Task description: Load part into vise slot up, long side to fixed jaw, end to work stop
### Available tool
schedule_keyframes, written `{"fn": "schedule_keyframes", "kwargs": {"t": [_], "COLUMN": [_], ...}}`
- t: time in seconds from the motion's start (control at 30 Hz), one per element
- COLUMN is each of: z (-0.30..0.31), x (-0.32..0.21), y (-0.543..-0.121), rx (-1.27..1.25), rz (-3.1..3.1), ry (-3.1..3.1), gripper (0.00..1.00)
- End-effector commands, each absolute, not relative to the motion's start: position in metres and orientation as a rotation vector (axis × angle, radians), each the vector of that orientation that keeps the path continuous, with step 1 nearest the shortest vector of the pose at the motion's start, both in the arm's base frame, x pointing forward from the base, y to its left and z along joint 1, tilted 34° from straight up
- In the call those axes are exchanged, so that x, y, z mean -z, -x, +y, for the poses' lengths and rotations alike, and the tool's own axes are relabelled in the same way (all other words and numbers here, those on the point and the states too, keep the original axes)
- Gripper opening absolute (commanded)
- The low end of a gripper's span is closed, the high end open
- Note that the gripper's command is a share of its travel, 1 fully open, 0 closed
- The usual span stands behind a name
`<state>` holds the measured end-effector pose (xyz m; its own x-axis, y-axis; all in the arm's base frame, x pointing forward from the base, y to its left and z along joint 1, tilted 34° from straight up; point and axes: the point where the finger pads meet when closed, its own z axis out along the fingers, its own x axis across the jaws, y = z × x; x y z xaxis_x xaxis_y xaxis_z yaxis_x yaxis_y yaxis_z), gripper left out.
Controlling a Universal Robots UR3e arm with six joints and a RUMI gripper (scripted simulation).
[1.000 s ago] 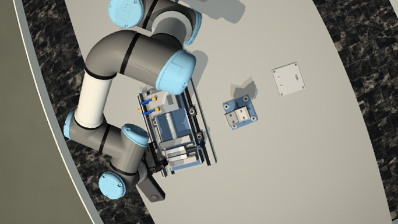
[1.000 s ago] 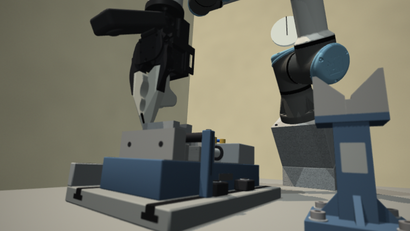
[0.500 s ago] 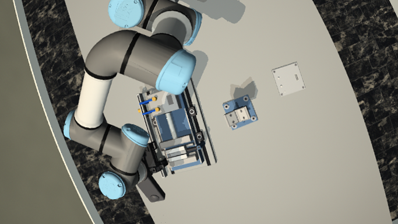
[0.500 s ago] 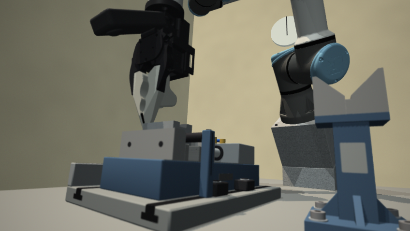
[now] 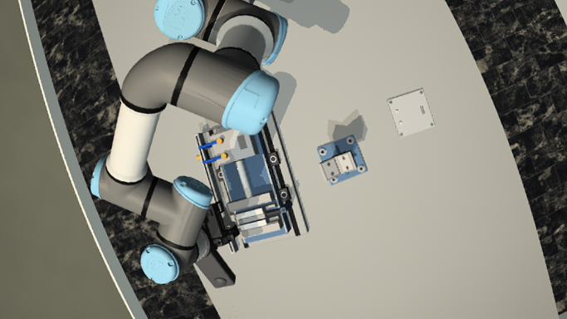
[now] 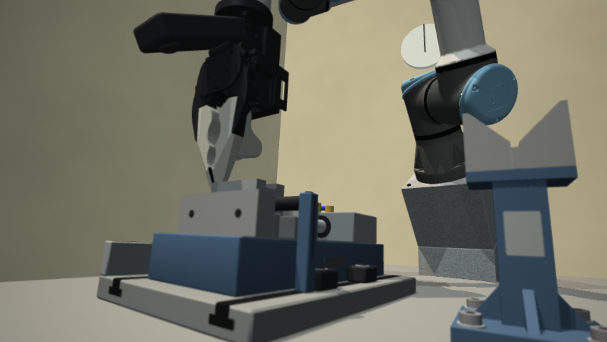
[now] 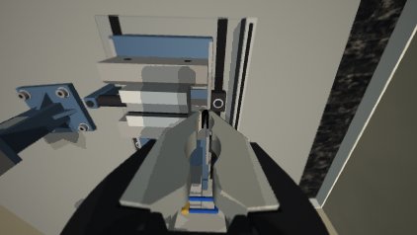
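The part lies in the open vise between the fixed jaw and the rod-side jaw. Its slot faces up and runs along its length. The top stands above the fixed jaw. One end appears to meet the work stop. A dark strip lies between the part and the fixed jaw in the wrist view; contact there cannot be told. My gripper is shut and empty, its tips near the part's other end.
The V-block stands on a blue post beside the vise. The infeed plate lies beyond it. The air cylinder's rod and blue hoses are behind the rod-side jaw. A blue stop bracket stands beside the vise.
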<state>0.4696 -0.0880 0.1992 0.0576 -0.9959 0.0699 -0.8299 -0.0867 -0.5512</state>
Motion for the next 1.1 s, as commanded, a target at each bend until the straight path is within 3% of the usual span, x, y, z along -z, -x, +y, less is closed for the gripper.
{"fn": "schedule_keyframes", "kwargs": {"t": [0.0, 1.07], "z": [-0.0879, -0.0814], "x": [-0.2003, -0.1998], "y": [-0.4699, -0.4695], "rx": [0.630, 0.630], "rz": [1.827, 1.827], "ry": [1.978, 1.978], "gripper": [0.00, 0.00]}}
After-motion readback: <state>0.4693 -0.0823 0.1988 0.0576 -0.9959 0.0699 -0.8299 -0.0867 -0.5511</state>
